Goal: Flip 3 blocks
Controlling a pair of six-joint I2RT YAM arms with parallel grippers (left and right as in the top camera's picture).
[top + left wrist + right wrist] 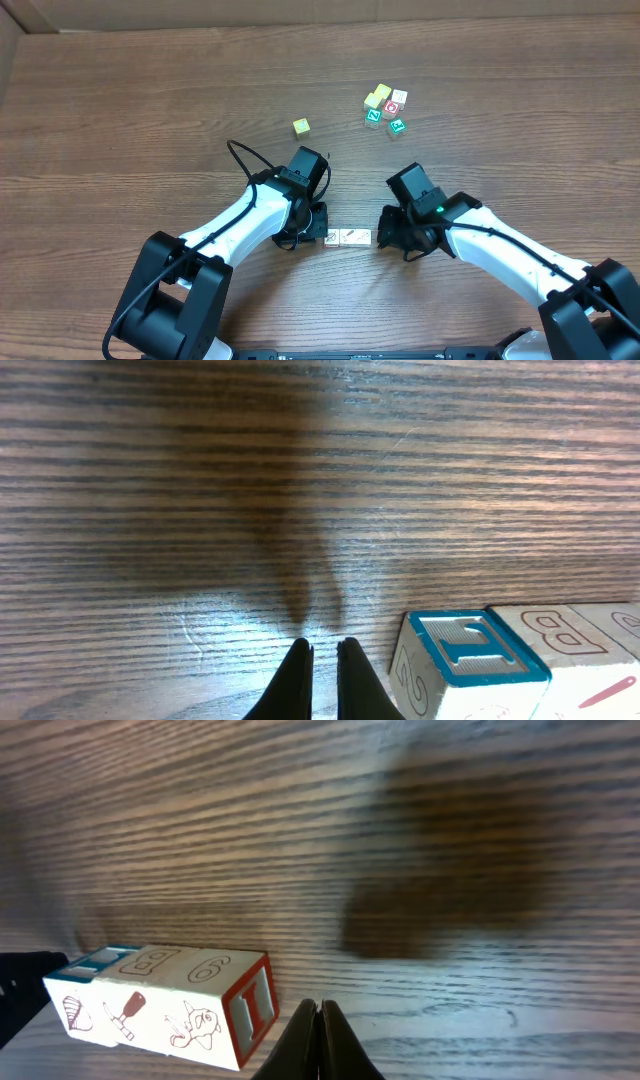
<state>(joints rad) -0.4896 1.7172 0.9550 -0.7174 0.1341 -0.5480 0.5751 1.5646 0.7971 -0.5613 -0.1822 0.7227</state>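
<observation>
Overhead, the blocks (pixel 350 237) are seen in a touching row on the table (pixel 150 120), flanked by the left gripper (pixel 320 235) and right gripper (pixel 384 238); both are clenched on nothing, probably so the row can be tipped from its ends. A red-framed end face (pixel 250 1007) is revealed only by the right wrist view, a blue-framed letter face (pixel 467 650) by both wrist views.

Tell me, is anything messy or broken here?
Nothing stands out. The three blocks sit in a tidy row between the left hand and right hand, both shut. The yellow cube sits alone, apart from the cluster, but nothing looks tipped or damaged.
</observation>
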